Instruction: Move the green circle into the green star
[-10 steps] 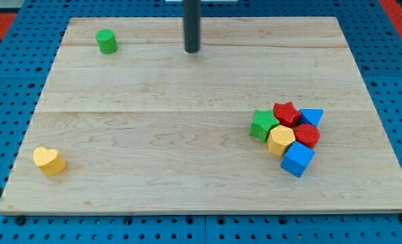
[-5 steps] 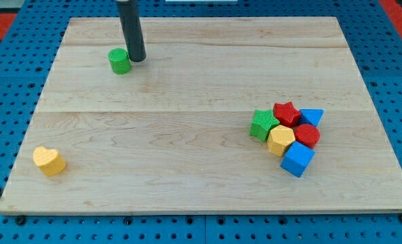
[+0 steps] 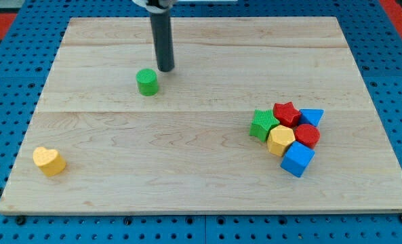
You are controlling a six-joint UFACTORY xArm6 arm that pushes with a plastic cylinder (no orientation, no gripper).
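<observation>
The green circle is a short green cylinder on the wooden board, left of centre in the upper half. My tip is just above and to the right of it, a small gap apart. The green star lies at the right, at the left end of a tight cluster of blocks.
The cluster holds a red star, a blue triangle, a red block, a yellow hexagon and a blue cube. A yellow heart lies near the lower left corner.
The green circle has moved from the upper left down and to the right. My tip swung left to it, then came back right and lower.
</observation>
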